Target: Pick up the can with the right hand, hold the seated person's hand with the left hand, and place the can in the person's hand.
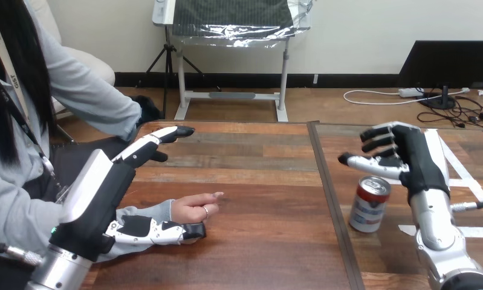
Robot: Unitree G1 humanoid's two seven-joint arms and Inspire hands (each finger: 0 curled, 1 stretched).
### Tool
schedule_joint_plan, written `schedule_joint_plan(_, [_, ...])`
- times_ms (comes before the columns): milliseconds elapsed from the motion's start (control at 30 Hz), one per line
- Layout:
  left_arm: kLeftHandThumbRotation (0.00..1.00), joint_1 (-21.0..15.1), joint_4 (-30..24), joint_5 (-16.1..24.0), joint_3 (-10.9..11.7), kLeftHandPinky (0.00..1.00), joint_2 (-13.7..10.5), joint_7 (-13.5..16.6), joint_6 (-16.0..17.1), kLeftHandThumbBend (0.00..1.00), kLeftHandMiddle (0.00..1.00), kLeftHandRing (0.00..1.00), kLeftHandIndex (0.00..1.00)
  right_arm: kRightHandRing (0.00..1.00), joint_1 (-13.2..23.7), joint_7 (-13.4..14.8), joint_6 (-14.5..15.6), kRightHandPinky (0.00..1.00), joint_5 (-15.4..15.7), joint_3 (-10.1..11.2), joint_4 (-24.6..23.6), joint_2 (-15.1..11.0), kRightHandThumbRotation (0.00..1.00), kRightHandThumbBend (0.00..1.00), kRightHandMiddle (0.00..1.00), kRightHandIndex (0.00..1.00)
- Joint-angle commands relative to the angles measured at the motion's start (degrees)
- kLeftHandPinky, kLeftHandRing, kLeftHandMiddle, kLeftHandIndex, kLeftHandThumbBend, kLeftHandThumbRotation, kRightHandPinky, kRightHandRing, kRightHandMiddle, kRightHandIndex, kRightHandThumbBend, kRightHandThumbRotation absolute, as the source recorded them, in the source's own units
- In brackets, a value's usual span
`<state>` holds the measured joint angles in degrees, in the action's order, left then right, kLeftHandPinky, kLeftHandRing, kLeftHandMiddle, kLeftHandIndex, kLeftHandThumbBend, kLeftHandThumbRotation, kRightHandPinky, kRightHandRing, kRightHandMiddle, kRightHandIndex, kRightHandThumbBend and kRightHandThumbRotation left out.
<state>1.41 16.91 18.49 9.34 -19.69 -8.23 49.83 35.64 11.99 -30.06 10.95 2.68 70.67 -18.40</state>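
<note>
The can [370, 204] stands upright on the table [257, 181] just under the right hand [411, 158], whose loosely bent fingers hold nothing, so it should sink lower and close round the can's middle, while the left hand [106, 199] hovers open-fingered near the person's hand [196, 208].

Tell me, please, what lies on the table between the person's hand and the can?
In the head view, only bare table lies between the person's hand and the can, crossed by a dark seam.
</note>
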Motion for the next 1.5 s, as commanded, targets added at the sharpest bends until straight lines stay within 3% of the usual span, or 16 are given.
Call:
schedule_joint_plan(0, [0.18, -2.47, -3.04, -0.61, -1.60, 0.72, -1.54, 0.18, -0.72, 1.00, 0.86, 0.85, 0.82, 0.44, 5.02, -0.36, -1.61, 0.43, -0.93, 0.37, -2.56, 0.11, 0.00, 0.80, 0.51, 0.53])
schedule_joint_plan(267, [0.18, -2.79, -3.18, -0.34, -2.11, 0.72, -2.38, 0.30, -1.21, 1.00, 0.86, 0.85, 0.83, 0.40, 5.16, -0.12, -1.20, 0.38, -0.36, 0.05, -3.06, 0.24, 0.00, 0.81, 0.51, 0.52])
schedule_joint_plan(1133, [0.22, -3.04, -2.87, -2.48, -3.75, 0.71, -3.13, 0.24, -1.31, 1.00, 0.85, 0.85, 0.82, 0.47, 4.51, -1.42, -1.44, 0.45, -0.48, 0.00, -3.38, 0.32, 0.00, 0.80, 0.52, 0.53])
schedule_joint_plan(1467, [0.24, -2.96, -2.57, -3.29, -4.24, 0.71, -3.26, 0.14, -1.45, 1.00, 0.85, 0.85, 0.82, 0.54, 4.21, -3.62, -1.65, 0.50, -1.69, 0.71, -3.37, 0.30, 0.00, 0.88, 0.57, 0.60])
